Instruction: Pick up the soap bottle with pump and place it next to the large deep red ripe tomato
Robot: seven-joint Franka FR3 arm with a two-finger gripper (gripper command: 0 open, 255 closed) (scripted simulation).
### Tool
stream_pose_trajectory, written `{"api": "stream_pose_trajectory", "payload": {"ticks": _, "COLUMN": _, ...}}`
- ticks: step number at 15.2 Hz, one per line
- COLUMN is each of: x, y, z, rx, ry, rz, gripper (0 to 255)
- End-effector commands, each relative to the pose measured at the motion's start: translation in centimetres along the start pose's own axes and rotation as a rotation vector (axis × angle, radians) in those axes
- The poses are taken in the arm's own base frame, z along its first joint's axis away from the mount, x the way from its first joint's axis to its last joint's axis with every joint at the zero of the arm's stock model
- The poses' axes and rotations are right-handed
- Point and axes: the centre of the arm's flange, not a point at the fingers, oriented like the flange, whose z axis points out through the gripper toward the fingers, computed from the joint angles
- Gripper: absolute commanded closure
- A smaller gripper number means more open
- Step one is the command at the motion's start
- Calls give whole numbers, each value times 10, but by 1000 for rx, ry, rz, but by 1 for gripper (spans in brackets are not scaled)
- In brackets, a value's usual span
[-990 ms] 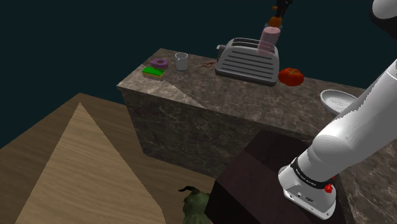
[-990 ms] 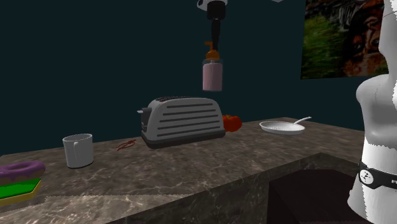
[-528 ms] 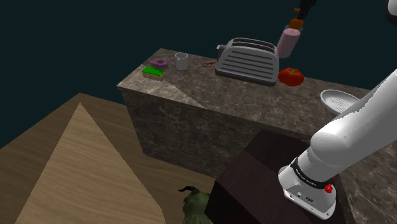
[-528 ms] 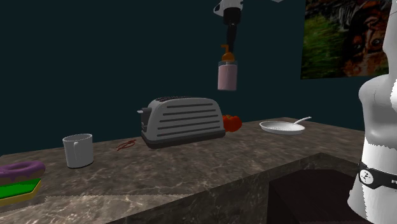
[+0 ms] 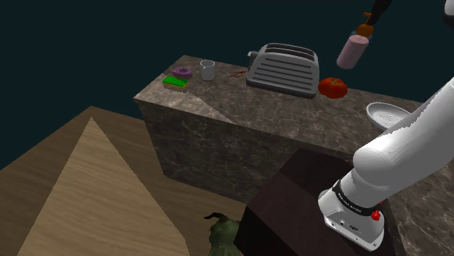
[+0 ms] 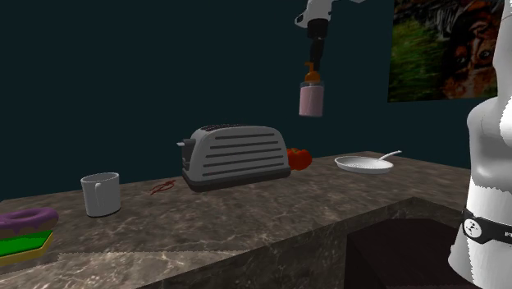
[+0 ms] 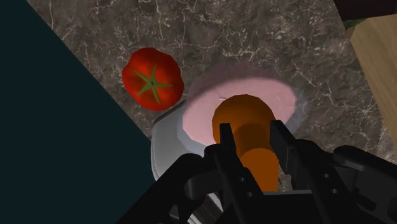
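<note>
The pink soap bottle (image 6: 311,100) with an orange pump hung above the tomato (image 6: 299,158), long axis near upright, pump topmost, pinched between the jaws of the gripper (image 7: 251,132).

The arm (image 5: 396,156) is a glossy white Franka built of rounded, tube-like links (image 6: 491,156) that swell towards the joints. A black ring (image 5: 354,204) circles its lower segment and carries small white lettering. In the second exterior view this band (image 6: 484,230) shows a round white emblem. Below the ring, the white base collar (image 5: 356,227) bears a small red button (image 5: 375,215). The wrist end (image 6: 316,10) is white shading to grey. Beyond it is the all-black gripper (image 7: 251,130), whose jaws are two slim, square-edged black bars on a blocky, ridged black body. The stand (image 5: 291,193) is a dark maroon box.
</note>
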Motion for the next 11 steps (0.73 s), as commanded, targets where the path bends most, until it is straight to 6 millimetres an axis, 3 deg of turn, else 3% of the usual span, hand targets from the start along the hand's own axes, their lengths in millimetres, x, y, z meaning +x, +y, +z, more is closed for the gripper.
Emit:
{"api": "stream_pose_trajectory", "payload": {"ticks": 1, "x": -22, "y": 18, "z": -1, "rx": 0, "ry": 0, "rz": -2, "gripper": 255}}
{"api": "stream_pose_trajectory", "payload": {"ticks": 11, "x": -23, "y": 18, "z": 52, "rx": 0, "ry": 0, "rz": -2, "gripper": 255}}
